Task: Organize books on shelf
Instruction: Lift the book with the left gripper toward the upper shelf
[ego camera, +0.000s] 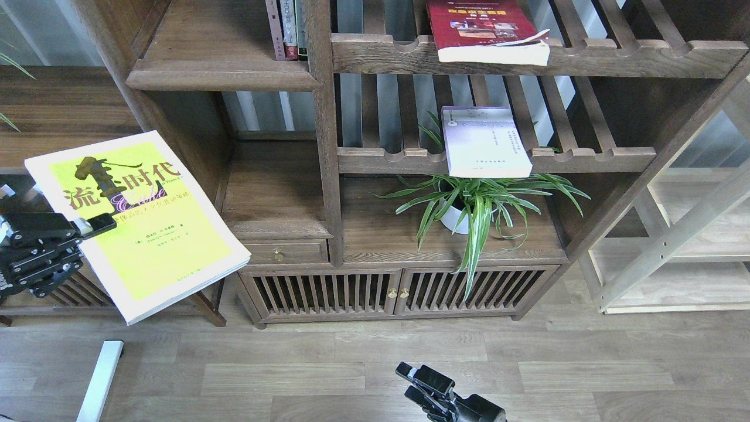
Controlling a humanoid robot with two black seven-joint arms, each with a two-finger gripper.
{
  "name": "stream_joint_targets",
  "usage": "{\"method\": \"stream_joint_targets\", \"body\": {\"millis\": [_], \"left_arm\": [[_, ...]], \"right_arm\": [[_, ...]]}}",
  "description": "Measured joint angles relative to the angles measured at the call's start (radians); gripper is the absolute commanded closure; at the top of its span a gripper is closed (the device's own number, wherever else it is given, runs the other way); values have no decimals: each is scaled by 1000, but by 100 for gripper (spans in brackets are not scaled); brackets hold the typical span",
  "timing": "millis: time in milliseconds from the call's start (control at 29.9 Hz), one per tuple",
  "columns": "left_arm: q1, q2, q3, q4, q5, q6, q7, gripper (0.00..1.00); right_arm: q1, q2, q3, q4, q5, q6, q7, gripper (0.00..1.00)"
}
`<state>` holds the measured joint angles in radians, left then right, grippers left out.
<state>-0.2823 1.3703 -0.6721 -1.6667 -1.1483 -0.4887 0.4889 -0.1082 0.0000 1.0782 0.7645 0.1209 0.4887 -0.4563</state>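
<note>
My left gripper [88,227] is shut on the left edge of the yellow-green book [140,225] with black Chinese characters and holds it up tilted at the left, in front of the low side table. The lavender-white book [484,142] lies on the middle slatted rack. The red book [486,32] lies on the top slatted rack. The solid dark shelf [220,73] with a moulded front edge is at the upper left, with upright spines at its right end. My right gripper [425,378] is low over the floor, fingers pointing to the upper left.
A potted spider plant [474,208] stands on the ledge under the middle rack. A brass-knobbed drawer [278,253] sits below the narrow bay. A dark side table [64,123] is at the left. A pale wooden rack [691,234] stands at the right.
</note>
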Motion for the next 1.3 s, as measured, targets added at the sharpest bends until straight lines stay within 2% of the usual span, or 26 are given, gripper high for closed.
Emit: {"method": "stream_joint_targets", "body": {"millis": [401,535,702,936,1137,1304], "left_arm": [[-37,188,-4,-57,63,0,0,95],[-39,204,0,-36,116,0,0,94],[-40,65,2,74,203,0,0,95],[-90,-15,0,143,226,0,0,95],[-168,-194,-15,229,299,0,0,96],[-177,-283,-50,250,337,0,0,96]], "right_arm": [[-16,0,0,21,-5,0,-2,19],[-17,0,0,22,-8,0,-3,19],[-28,0,-3,25,-21,0,-4,19],[-52,0,0,45,-27,0,-5,19],[-60,0,7,48,-28,0,-6,19],[-60,0,17,49,-28,0,-6,19]]}}
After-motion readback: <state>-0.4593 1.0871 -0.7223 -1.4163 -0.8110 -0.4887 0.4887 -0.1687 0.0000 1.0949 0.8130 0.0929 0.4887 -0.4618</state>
